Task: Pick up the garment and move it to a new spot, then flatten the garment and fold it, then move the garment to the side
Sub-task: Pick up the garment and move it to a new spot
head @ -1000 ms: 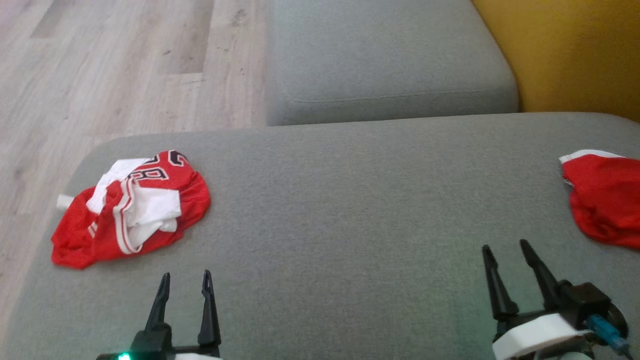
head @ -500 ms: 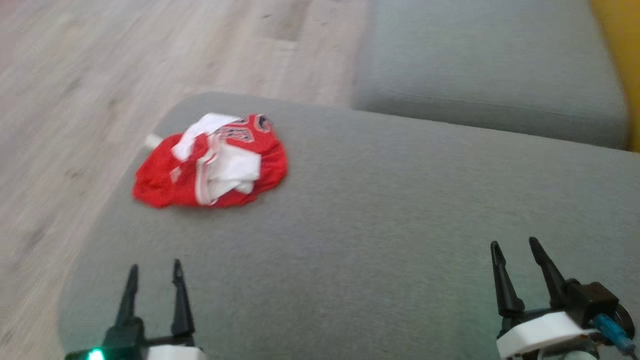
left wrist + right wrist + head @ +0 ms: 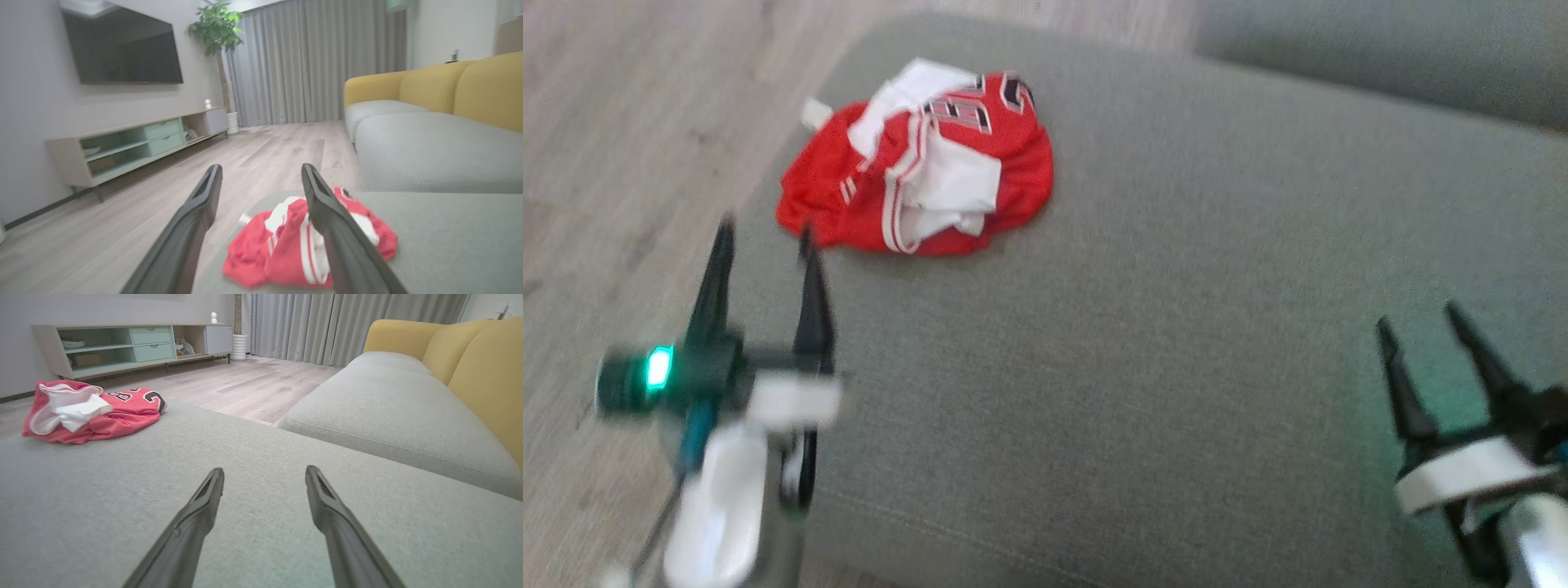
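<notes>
head view has swung toward our left over the last second, so the shift of the whole scene is the camera's doing, not the things'. the garment (image 3: 915, 163), a crumpled red and white jersey, lies where it lay, near the far left corner of the grey sofa cushion (image 3: 1176, 343), close to its left edge, with the wood floor (image 3: 621, 122) just beyond. what has truly moved is our left pincer (image 3: 765, 231): it has come up and forward along the cushion's left edge, and its tips now stand just short of the garment's near hem, not touching it. its jaws are spread wide and hold nothing. in the left wrist view the garment sits straight ahead, partly behind one finger. our right pincer (image 3: 1419, 318) is also wide open and empty, over the near right part of the cushion, well apart from the garment. we judge the pick-up has only begun: the reach is under way, while the grasp, the move, the flattening and the fold all remain.
</notes>
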`<state>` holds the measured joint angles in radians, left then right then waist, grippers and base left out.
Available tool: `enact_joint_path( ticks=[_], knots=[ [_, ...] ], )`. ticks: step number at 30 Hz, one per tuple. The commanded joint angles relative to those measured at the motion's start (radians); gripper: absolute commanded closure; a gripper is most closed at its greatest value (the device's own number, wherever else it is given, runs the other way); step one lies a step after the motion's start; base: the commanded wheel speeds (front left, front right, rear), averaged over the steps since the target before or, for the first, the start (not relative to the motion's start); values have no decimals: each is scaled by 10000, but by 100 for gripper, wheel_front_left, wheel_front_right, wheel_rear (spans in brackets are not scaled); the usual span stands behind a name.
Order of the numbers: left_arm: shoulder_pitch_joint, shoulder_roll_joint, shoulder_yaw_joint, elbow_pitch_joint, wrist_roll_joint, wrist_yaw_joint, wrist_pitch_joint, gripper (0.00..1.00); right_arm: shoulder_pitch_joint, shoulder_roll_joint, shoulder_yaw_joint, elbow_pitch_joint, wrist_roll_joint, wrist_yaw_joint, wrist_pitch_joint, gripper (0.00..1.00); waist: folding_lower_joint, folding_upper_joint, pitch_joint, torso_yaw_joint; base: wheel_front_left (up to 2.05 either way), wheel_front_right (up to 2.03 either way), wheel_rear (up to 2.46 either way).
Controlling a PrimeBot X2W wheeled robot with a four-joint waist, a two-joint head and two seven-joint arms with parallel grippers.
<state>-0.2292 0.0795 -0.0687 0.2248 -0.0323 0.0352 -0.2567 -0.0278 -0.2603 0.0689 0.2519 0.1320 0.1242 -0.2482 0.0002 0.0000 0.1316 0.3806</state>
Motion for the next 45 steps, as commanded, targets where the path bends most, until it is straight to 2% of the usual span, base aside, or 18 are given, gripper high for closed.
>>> enact_joint_path(
  ticks=[1,6,11,14,17,18,19,20,24,26,30,31,38,45],
  knots=[
    [-1089,175,169,138,75,-135,-51,0,-546,-508,219,-389,-46,65,-135,0,-2,0,1183,-291,0,0,0],
    [-3961,303,39,2624,117,-388,-51,0,-1203,-1483,546,-536,17,65,-135,0,-2,0,2447,-764,0,0,0],
    [-6254,169,558,5347,-687,-460,442,0,-1725,-2323,581,-704,166,65,-135,0,-2,0,3376,-1210,0,0,0],
    [-7098,177,745,6770,-931,-354,717,0,-1884,-2753,517,-758,265,65,-135,0,-2,0,3755,-1378,0,0,0],
    [-7438,274,853,8027,-1051,-188,1004,0,-2024,-2893,495,-787,339,65,-135,0,-2,0,3944,-1556,0,0,0],
    [-7494,355,853,8347,-995,27,982,48,-2072,-2895,493,-782,359,65,-135,0,-2,0,3973,-1600,0,0,0],
    [-7543,409,803,8585,-909,192,868,100,-2110,-2867,500,-778,362,65,-135,0,-2,0,3983,-1637,0,0,0],
    [-7589,424,803,8751,-898,301,698,100,-2137,-2814,508,-771,355,65,-135,0,-2,0,3972,-1663,0,0,0],
    [-7758,492,593,8743,-747,208,83,100,-2134,-2478,641,-650,297,65,-135,0,-2,0,3555,-1740,0,0,0],
    [-7876,590,431,8294,-571,215,-24,100,-2101,-2251,691,-557,295,65,-135,0,-2,0,3133,-1815,0,0,0],
    [-8016,812,160,6307,-242,140,-45,100,-1953,-1691,823,-341,236,65,-135,0,-2,0,1934,-2163,0,0,0],
    [-8016,812,160,6307,-242,140,-45,100,-1953,-1691,823,-341,236,65,-135,0,-2,0,1934,-2163,0,0,0],
    [-8366,1128,-575,3844,170,-687,-49,100,-1490,-742,1254,-253,257,65,-136,0,-2,0,-7,-3520,0,0,0],
    [-9355,1189,-1565,3107,681,-1201,106,100,-1183,-454,1331,-251,417,65,-136,0,-2,0,-1011,-5224,0,0,0]
  ],
)
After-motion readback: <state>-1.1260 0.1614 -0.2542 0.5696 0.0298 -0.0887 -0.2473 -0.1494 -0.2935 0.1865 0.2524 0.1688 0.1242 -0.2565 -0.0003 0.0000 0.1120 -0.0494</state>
